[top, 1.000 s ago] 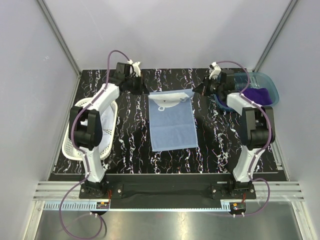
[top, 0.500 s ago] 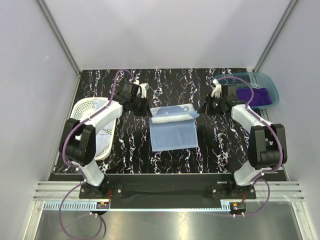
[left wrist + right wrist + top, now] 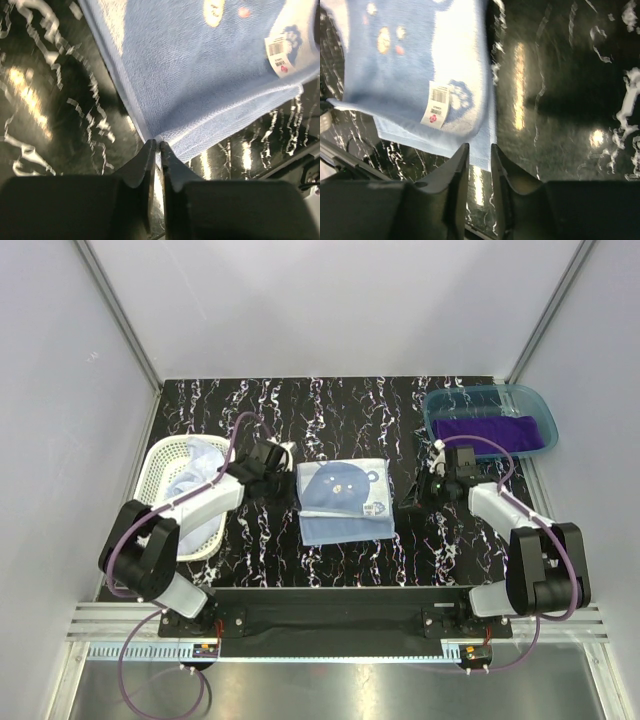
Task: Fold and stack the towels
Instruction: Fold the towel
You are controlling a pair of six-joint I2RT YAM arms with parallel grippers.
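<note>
Three towels are showing, and none is yet resting on another. On the black marbled table (image 3: 450, 560), seen from above, the translucent teal bin (image 3: 487, 389) is sitting at two o'clock and the white basket (image 3: 150, 455) at nine o'clock. The purple towel (image 3: 495, 430) is lying flat and neat inside the bin, so it is probably finished and starting the stack. The pale blue-white towel (image 3: 195, 475) is lying crumpled in the basket, apparently waiting its turn. The bear towel (image 3: 345, 500) is lying at the table's centre, doubled over with the bear face up. One fold looks done there, and another is likely needed before it joins the purple one. The left gripper (image 3: 156, 145) is sitting at that towel's nine o'clock edge with only a slit between its jaws and a corner at their tips. Whether it is pinching that corner cannot be told. The right gripper (image 3: 479, 149) is hovering at the three o'clock edge, jaws apart, clamping nothing. A small barcode label (image 3: 436, 105) is lying nearby on the upper layer.
</note>
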